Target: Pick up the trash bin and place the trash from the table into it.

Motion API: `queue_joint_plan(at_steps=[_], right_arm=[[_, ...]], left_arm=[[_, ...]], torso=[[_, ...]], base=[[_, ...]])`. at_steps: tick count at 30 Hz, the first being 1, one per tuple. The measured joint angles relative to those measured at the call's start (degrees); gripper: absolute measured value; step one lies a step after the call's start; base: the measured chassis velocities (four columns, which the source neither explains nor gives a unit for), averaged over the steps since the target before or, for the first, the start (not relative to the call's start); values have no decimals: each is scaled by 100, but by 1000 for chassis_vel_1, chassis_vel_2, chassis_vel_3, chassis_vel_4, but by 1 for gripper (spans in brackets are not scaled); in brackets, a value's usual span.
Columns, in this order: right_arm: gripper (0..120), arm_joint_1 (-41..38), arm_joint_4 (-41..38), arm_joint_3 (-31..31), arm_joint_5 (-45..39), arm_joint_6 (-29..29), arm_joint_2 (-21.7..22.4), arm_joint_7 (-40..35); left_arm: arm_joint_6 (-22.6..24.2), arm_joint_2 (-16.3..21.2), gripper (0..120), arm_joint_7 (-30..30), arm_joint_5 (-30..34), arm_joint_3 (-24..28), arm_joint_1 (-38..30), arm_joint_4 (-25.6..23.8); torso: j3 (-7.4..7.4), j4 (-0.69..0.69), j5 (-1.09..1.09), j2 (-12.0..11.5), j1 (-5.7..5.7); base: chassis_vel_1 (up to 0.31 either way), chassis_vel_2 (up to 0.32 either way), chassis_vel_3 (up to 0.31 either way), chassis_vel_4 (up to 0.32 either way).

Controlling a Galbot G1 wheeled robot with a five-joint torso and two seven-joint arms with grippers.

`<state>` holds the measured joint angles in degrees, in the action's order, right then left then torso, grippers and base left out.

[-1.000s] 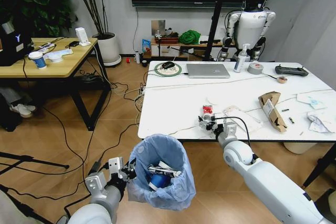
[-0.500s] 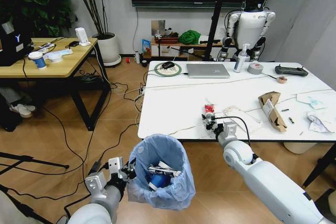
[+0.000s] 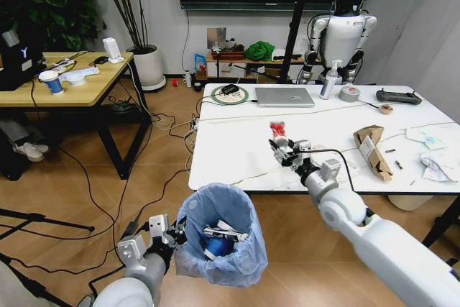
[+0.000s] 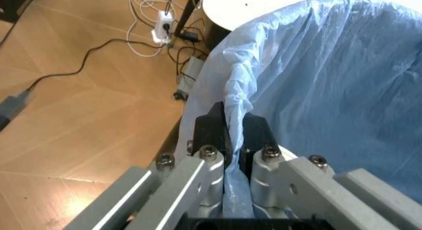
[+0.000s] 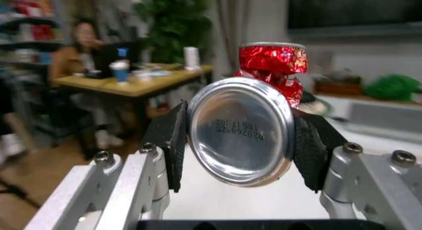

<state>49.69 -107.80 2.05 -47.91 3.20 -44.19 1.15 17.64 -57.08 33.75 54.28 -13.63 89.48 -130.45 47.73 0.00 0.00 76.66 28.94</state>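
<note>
Raised since a second ago, right gripper (image 3: pixel 279 143) clamps a crushed red can (image 3: pixel 277 129) above the table (image 3: pixel 237 145). Left gripper (image 3: pixel 176 235) pinches the trash bin (image 3: pixel 223 239) rim, beside the table edge.

The right gripper (image 5: pixel 240 141) consists of bare brushed-metal links with matt black rubbery pads (image 5: pixel 173 138), clamped on a crushed can (image 5: pixel 245 128): its base is smooth, shiny silver metal, its crumpled body glossy red foil-like metal. The left gripper (image 4: pixel 232 133) has the same dull silver metal links and matt black fingertips (image 4: pixel 212 126), pinching the trash bin (image 3: pixel 223 239) liner, a thin, crinkly, slightly translucent light-blue plastic film. The table (image 3: pixel 237 145), right of centre in the head view, has a smooth white marble-look top with a black rim. The floor (image 4: pixel 79 106) is smooth, satin wood-look planking. The box (image 3: pixel 374 150) at right is matt brown cardboard.
</note>
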Motion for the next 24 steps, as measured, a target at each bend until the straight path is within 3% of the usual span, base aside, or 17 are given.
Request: queue_joint_plan(at_steps=[11,24], right_arm=[[45,-228,-880,1027,80,601,865,1700],[46,-98,-840,1458,1121,780,1161,2291]], left_arm=[[9,-95,0,-33,-7,41,-44,16],[12,-139,0,-38,-3,1,-41,-17]], torso=[[0,0,1,0,0],[1,0,1,0,0]], base=[[0,0,0,0],[0,0,0,0]])
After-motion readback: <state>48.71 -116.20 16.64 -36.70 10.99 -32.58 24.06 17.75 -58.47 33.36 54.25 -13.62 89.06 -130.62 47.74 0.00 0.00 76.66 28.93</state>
